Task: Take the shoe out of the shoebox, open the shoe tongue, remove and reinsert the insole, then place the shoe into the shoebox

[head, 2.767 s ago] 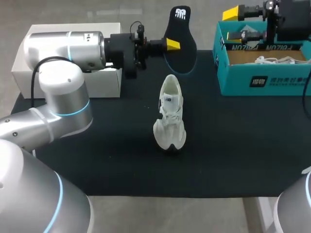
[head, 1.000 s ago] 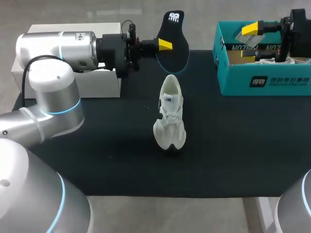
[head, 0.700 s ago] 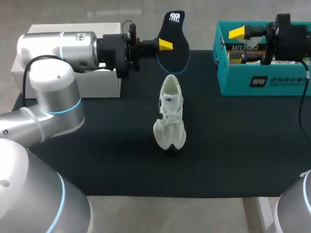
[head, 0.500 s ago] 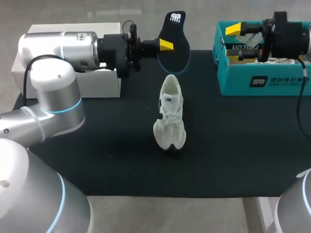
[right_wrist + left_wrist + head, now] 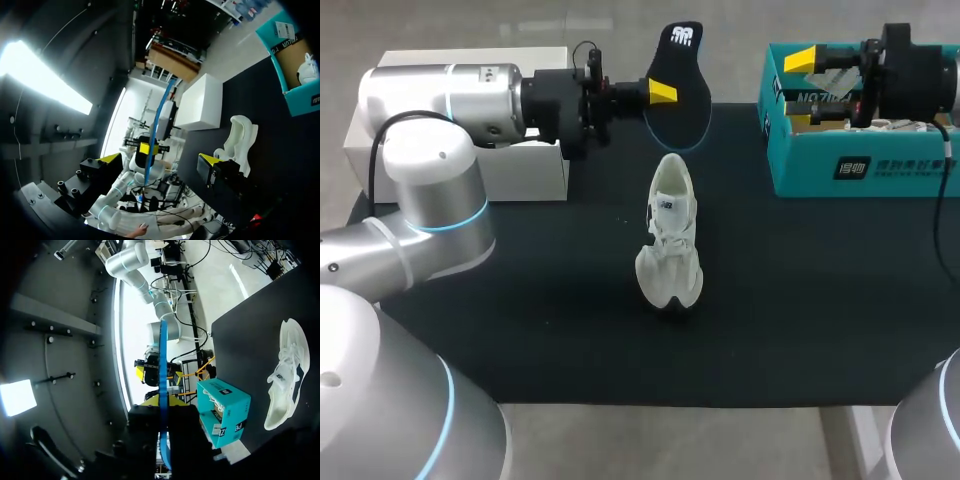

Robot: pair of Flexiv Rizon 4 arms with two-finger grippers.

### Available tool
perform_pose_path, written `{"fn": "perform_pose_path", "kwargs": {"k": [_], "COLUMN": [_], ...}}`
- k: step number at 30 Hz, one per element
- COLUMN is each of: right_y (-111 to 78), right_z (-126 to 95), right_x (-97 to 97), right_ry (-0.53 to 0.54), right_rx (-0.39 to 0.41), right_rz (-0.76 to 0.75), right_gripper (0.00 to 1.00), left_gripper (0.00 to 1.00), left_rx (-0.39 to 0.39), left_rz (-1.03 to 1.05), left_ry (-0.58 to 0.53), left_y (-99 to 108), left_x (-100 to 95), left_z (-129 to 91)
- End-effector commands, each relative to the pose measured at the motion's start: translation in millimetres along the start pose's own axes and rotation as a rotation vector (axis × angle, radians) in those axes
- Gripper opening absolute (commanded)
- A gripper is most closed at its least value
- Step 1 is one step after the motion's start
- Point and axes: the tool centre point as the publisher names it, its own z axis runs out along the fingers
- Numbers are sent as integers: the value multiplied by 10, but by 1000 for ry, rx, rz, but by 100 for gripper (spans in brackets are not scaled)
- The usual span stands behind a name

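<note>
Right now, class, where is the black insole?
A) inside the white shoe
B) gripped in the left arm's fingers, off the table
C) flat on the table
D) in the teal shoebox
B: the left fingers pinch the insole in the air, beyond the heel of the white shoe.

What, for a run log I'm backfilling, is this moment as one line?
left fingers: shut on insole, held off table | right fingers: open, at shoebox | shoe: on table, outside shoebox
</note>
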Motion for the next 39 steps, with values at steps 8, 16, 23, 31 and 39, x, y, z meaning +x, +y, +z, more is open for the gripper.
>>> {"fn": "perform_pose_path", "kwargs": {"k": [8,16,23,31,39], "right_y": [0,0,0,0,0], "right_z": [16,16,16,16,16], "right_x": [-3,-3,-3,-3,-3], "right_ry": [-1,-1,-1,-1,-1], "right_rx": [-1,-1,-1,-1,-1], "right_rz": [1,1,1,1,1], "right_gripper": [100,100,100,100,100], "left_gripper": [0,0,0,0,0], "left_rx": [-32,-101,-37,33,58], "left_rz": [-190,-1098,-1519,-1788,-2051], "left_ry": [21,139,184,145,158], "left_y": [-13,0,15,35,35], "left_x": [-50,-190,-223,-168,-168], "left_z": [-1,-68,-134,-114,-114]}}
